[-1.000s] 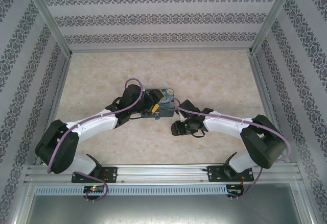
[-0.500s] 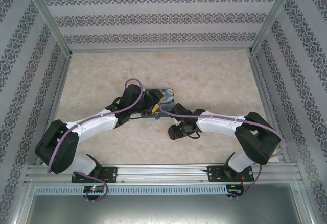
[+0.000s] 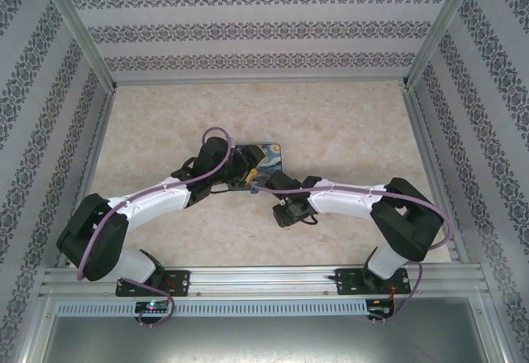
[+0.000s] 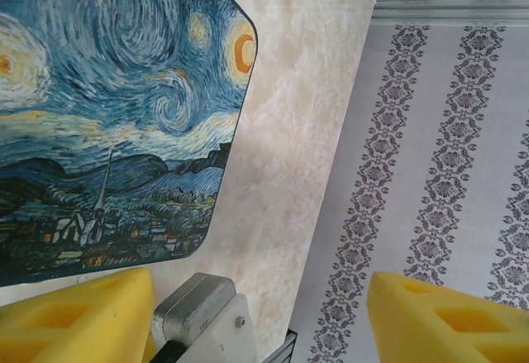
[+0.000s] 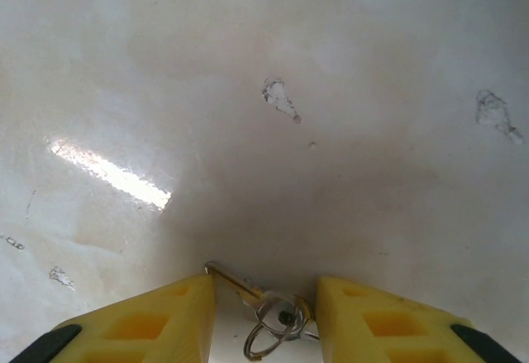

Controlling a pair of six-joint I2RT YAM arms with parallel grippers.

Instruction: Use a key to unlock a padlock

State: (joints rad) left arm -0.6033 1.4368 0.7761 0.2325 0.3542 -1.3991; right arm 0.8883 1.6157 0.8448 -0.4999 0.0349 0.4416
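Observation:
The box [image 3: 266,158], a flat case printed with a blue and yellow starry-night painting, lies on the marbled table; in the left wrist view the box [image 4: 107,115] is at upper left. My left gripper [image 3: 247,173] is at its near left side, open, its yellow fingers [image 4: 74,317] wide apart. A silver metal block [image 4: 194,301] with a white part sits beside the left finger. My right gripper [image 3: 270,183] is just in front of the box, low over the table and open. The small key [image 5: 244,288] with its ring [image 5: 277,330] lies between the fingers.
Patterned walls [image 3: 264,28] on metal posts close in the table on three sides; the right wall [image 4: 446,173] shows close in the left wrist view. An aluminium rail [image 3: 264,279] runs along the near edge. Bare tabletop [image 3: 347,123] lies behind and to the right.
My right gripper has turned almost in place by the box's near edge, and its fingers have narrowed. The left arm and the box have not moved.

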